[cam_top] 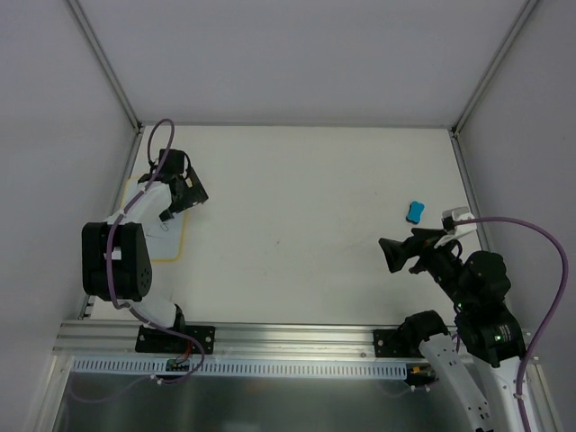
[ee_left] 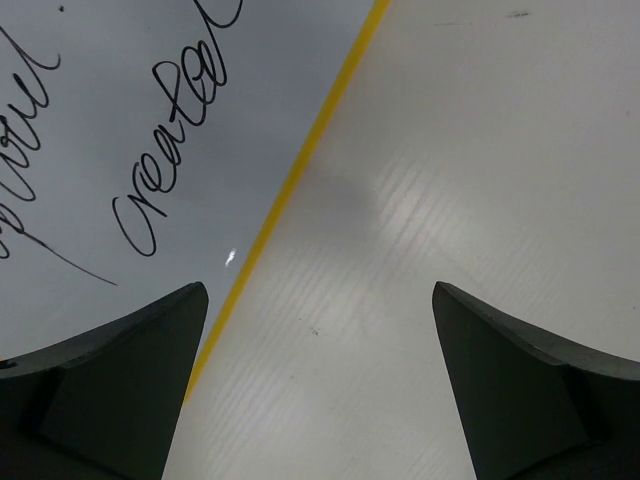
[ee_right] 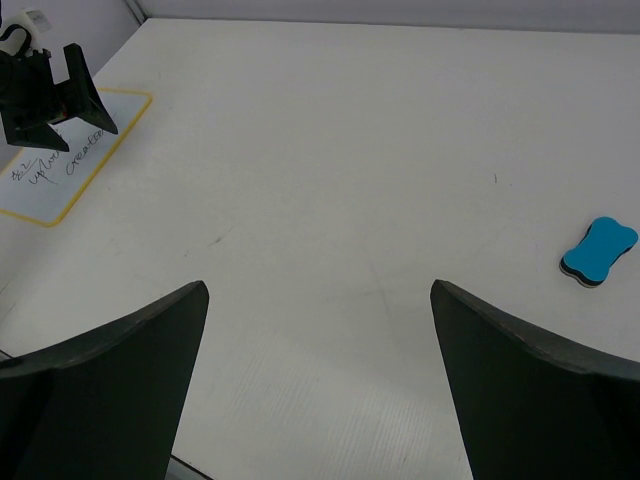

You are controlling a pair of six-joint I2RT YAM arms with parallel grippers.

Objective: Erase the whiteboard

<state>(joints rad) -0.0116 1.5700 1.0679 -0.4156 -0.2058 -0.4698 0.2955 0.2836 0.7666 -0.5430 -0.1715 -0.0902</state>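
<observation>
The whiteboard [cam_top: 167, 241] lies flat at the table's left edge, a white board with a yellow rim and dark handwriting [ee_left: 170, 130]; the right wrist view shows it far off [ee_right: 60, 175]. My left gripper [cam_top: 187, 205] hangs open just above its right edge [ee_left: 318, 288]. One finger is over the board, the other over the table, and nothing is between them. The blue eraser [cam_top: 415, 211] lies on the table at the right [ee_right: 599, 252]. My right gripper [cam_top: 387, 255] stands open and empty above the table [ee_right: 318, 285], a little nearer than the eraser and to its left.
The white tabletop [cam_top: 297, 198] is closed in by grey walls and aluminium posts [cam_top: 108, 63] at the back corners. A metal rail [cam_top: 288, 337] with both arm bases runs along the near edge. A purple cable [cam_top: 540, 243] loops off the right arm.
</observation>
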